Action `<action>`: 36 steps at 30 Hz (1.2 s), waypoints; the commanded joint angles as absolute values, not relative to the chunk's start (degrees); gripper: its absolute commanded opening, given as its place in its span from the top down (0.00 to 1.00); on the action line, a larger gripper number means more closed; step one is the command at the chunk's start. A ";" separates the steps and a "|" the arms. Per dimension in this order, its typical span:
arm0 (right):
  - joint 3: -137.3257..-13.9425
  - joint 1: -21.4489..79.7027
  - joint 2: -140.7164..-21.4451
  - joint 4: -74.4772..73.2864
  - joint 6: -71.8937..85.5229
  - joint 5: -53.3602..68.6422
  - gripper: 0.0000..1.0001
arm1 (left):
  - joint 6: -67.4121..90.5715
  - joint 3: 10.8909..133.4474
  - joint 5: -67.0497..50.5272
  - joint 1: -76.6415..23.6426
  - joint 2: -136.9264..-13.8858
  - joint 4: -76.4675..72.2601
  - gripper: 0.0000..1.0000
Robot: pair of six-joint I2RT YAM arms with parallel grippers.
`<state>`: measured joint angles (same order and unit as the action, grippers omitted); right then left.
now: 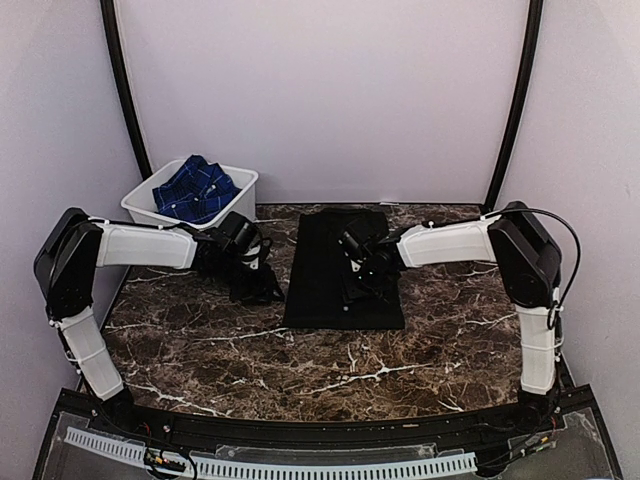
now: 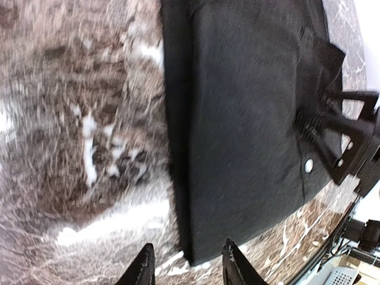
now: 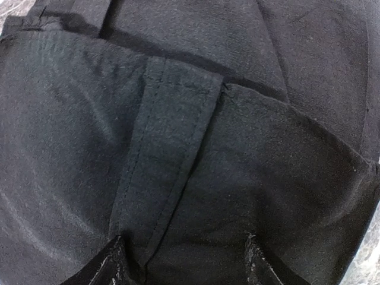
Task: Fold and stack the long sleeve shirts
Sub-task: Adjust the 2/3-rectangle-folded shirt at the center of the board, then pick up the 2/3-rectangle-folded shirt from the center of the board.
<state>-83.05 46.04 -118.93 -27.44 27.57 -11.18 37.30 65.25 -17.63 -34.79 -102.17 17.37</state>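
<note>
Seemingly under halfway: plain black cloth shirt (image 1: pixel 340 265) folded lengthwise near the white plastic tub (image 1: pixel 138 207), on its right, blue-and-white checked shirt (image 1: pixel 195 188) heaped inside it, left claw (image 2: pixel 187 252) parted, empty, nearer the tub, right claw (image 3: pixel 184 240) parted atop black cloth.

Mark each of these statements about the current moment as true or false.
1. The blue checked shirt lies in the white tub. True.
2. The right gripper is over the black shirt, fingers apart. True.
3. The black shirt is crumpled in a heap. False: it lies flat on the table as a long rectangle.
4. The left gripper reaches into the white tub. False: it is over the table, at the black shirt's edge on the left arm's side.
5. The two shirts are stacked. False: they lie apart.
</note>
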 commanded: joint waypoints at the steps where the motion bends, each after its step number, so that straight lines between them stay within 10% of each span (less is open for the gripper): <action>1: -84.58 46.23 -119.20 -29.17 27.85 -12.69 0.31 | 37.58 61.19 -21.21 -35.35 -98.55 16.66 0.63; 8: -83.37 45.37 -113.38 -28.44 28.46 -10.52 0.29 | 38.15 59.10 -23.19 -38.23 -98.86 16.08 0.65; 19: -75.22 34.64 -111.25 -17.63 29.00 3.78 0.68 | 40.85 57.42 -22.06 -38.80 -100.31 15.66 0.73; 36: -71.33 25.43 -114.87 -16.31 32.14 4.51 0.70 | 41.07 56.79 -21.17 -38.89 -99.42 17.18 0.74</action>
<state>-73.30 26.22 -114.78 -15.11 30.76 6.37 40.97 57.82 -21.78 -38.79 -101.03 15.94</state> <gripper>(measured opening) 0.301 0.257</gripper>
